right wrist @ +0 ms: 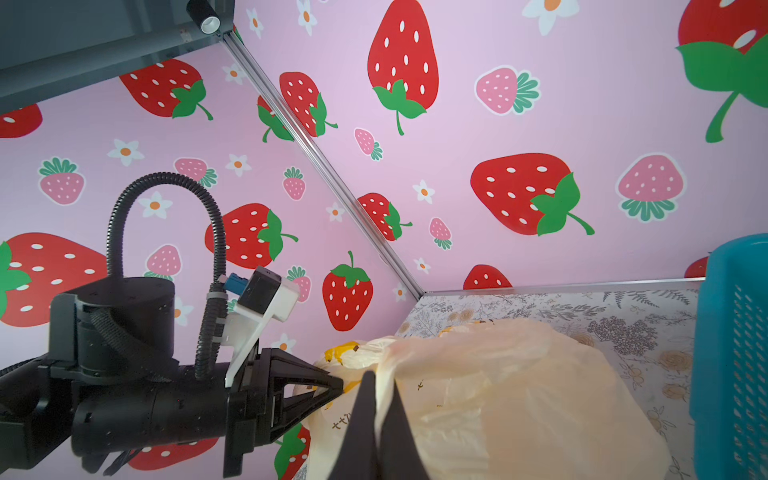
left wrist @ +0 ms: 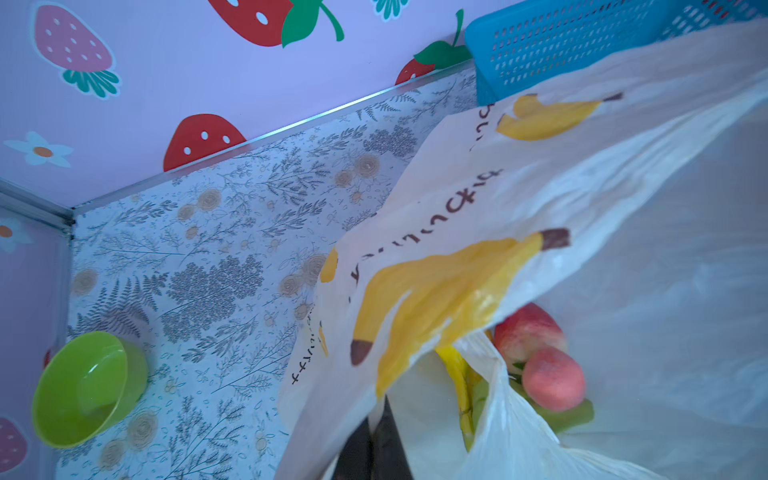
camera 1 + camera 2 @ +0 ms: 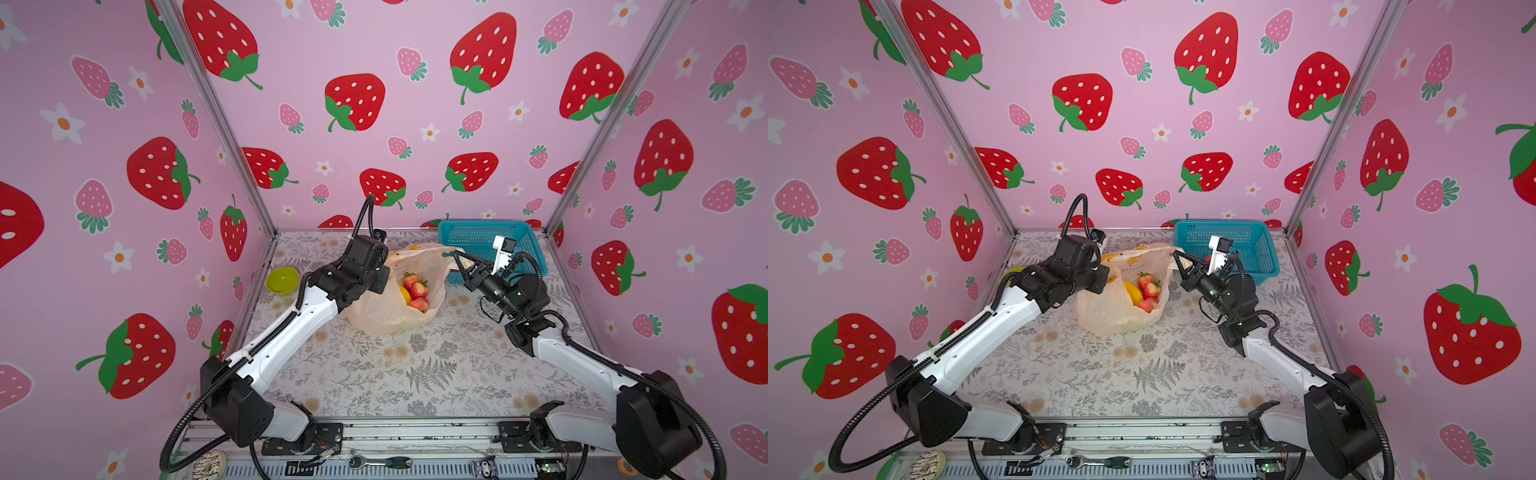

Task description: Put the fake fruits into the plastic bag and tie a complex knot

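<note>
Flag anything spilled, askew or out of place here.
Nothing spilled or damaged. The plastic bag stands open on the table with strawberries and bananas inside, the left hand and right hand each pinching its top edge. Stray items: a ratchet tool, a toy donut and a small figure lying on the front rail.

Cam check from my end, cell bg only. Three walls, all pink wallpaper w/ big red strawberries, smaller pink ones and little white flowers. The back wall meets the left wall at a bare alu post, and same deal w/ the right wall and its post. The floor sheet is pale, w/ a grey fern/leaf print and tan blossoms. A metal rail runs along the front edge. Light's soft and even, shadows faint.
</note>
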Available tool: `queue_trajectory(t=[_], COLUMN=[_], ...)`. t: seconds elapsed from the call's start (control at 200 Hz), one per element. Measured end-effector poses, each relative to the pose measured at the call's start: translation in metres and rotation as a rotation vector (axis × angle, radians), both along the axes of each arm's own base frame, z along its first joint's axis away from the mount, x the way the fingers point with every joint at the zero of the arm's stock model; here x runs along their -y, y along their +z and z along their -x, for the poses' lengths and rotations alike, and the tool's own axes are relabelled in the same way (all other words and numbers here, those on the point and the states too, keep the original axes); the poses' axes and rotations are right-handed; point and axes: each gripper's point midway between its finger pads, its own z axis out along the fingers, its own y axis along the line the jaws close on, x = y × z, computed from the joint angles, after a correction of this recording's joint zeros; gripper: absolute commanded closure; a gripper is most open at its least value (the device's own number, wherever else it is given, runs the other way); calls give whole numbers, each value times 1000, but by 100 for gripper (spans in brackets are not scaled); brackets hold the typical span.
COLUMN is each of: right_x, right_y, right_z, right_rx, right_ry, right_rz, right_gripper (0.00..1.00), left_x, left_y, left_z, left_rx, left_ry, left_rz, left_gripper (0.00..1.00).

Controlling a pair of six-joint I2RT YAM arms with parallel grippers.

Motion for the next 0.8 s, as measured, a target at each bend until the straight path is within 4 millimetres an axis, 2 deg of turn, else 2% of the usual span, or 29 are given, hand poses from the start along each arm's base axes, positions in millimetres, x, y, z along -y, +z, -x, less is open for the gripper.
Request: queue_trajectory(t=[0.24,0.415,0.495,0.615,0.8], right_x=[-2,-6,-11,-16,-20], right_y=[28,58,67,74,76], right_z=[5,22,33,43,49], right_rx=[71,154,183,202,199], right_ry=[-5,16,32,44,33], right_rz=[-3,-28,-38,-54,-97], right_gripper=[100,100,100,100,100], left_x=[-5,11,12,2,-30], left_y=[19,38,40,41,19], left_z=[-7,-4,-4,-9,-11], left_rx=[-46,-64,-74,-74,-106], left_ry=[7,-53,-67,-53,39], left_rz=[248,381,416,446,438], left_gripper=[100,100,100,100,98])
